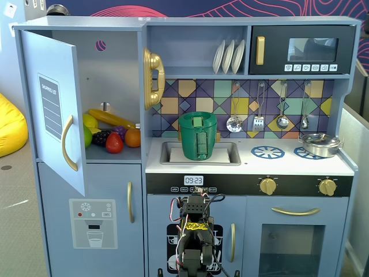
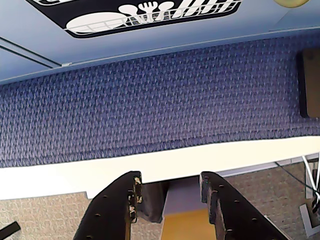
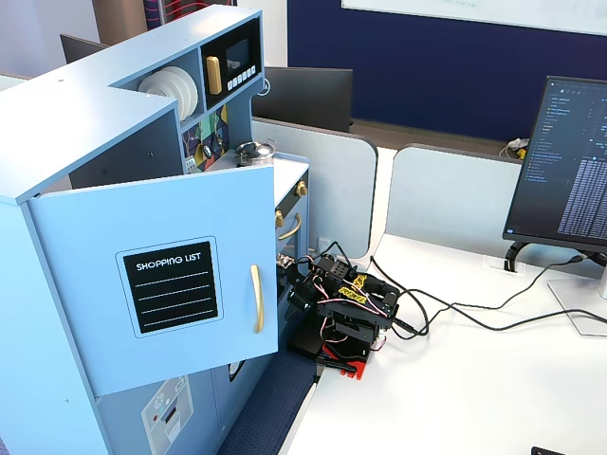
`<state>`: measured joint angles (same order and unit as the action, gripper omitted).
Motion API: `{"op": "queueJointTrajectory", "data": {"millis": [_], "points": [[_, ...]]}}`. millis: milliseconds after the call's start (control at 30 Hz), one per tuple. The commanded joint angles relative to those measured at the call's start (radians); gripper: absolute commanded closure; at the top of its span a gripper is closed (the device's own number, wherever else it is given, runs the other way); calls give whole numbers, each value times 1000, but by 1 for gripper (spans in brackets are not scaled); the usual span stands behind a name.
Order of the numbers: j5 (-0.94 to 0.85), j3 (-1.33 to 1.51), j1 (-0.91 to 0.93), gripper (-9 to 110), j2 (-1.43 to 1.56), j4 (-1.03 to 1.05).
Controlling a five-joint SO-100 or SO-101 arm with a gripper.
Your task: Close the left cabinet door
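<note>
Wrist view: dishwasher picture (image 2: 150,15) cut off by the top edge; jaws' bases run off the bottom edge. Front fixed view: arm (image 1: 195,239) cropped at the bottom edge, covering most of the dishwasher door. Side fixed view: monitor (image 3: 565,171) cut by the right edge; its text is illegible.

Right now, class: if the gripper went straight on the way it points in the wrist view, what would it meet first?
Probably the blue carpet, with the gripper open; the dishwasher-picture door lies beyond. Depth is unclear.

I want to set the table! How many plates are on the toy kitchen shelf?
3 round white plates stand side by side on the top shelf: left, middle, right. More could hide behind them.
</note>
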<state>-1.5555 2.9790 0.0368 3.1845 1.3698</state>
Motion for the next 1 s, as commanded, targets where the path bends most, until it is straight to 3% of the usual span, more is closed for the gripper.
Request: {"op": "queueJointTrajectory", "data": {"millis": [0,467,767,967], "points": [[46,18,20,101,-6,163],[41,17,-51,101,-6,141],[253,-175,-687,101,8,-183],[61,-403,-1074,102,-71,-388]]}}
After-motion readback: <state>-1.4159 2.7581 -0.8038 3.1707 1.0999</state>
